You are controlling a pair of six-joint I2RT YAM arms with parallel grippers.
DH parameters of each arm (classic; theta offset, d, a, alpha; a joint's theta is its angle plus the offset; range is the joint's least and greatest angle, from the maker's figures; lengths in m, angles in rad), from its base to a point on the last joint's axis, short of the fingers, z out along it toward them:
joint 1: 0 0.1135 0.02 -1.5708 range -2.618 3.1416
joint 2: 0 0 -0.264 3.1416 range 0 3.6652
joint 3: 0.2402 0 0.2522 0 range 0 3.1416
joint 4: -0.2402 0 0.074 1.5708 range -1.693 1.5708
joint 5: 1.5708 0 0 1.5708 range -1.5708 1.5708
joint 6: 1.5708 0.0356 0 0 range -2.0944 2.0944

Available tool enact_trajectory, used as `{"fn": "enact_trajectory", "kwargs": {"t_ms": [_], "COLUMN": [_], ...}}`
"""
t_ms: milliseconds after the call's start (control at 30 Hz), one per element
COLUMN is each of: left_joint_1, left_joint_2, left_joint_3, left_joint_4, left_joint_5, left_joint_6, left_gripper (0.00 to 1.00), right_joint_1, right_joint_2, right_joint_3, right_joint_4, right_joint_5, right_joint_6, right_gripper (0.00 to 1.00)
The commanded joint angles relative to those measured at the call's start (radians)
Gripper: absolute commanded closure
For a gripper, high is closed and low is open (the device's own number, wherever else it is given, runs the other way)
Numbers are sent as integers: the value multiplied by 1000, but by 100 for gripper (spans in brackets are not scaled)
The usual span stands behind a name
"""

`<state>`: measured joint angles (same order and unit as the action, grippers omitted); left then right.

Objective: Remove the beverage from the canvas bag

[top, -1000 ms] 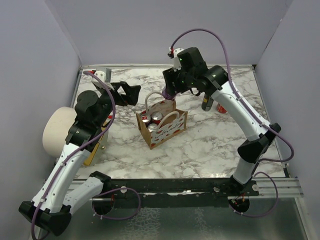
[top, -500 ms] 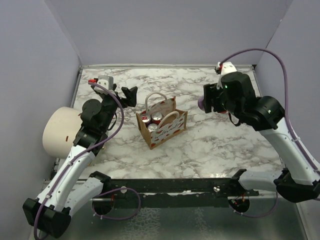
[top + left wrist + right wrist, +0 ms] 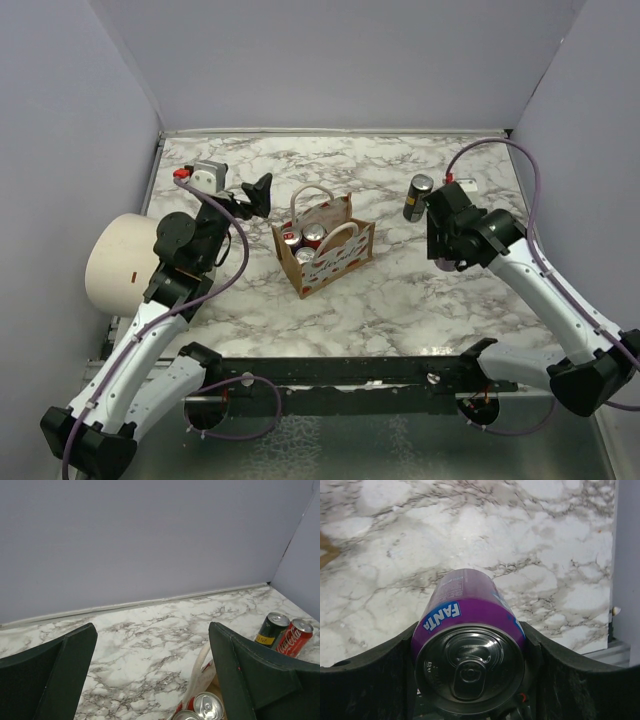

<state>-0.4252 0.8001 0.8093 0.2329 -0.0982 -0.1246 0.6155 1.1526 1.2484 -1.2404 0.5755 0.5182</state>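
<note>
Fanta can [image 3: 467, 605] (purple) gripped in right hand [image 3: 470, 640], canvas bag [image 3: 335, 262] well apart

Six cans [image 3: 272, 629], one canvas bag [image 3: 335, 262], one cylinder [image 3: 118, 262]

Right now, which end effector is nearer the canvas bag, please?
Left. The left end effector hovers beside the canvas bag; the right end effector, holding a purple can, is farther.
</note>
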Motion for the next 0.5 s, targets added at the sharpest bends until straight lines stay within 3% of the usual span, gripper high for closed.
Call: {"fn": "enact_trajectory", "kwargs": {"t_ms": [0,233,467], "left_joint_1": [-13,-17,-38], "left_joint_2": [-58,-105,-113], "left_joint_3": [-38,-56,-55], "left_joint_4": [30,31,20], "left_joint_5": [-36,-35,-35], "left_joint_6": [72,73,72], "left_gripper": [3,3,3], "right_joint_1": [-207,-523,-679], "right_joint_2": [6,156,448], "right_joint_3": [-86,-154,18], "right_joint_4": [242,446,557], "right_joint_5": [-125,-266,-259], "right_joint_6": [-90,-236,-287], "right_gripper": [98,98,98]}}
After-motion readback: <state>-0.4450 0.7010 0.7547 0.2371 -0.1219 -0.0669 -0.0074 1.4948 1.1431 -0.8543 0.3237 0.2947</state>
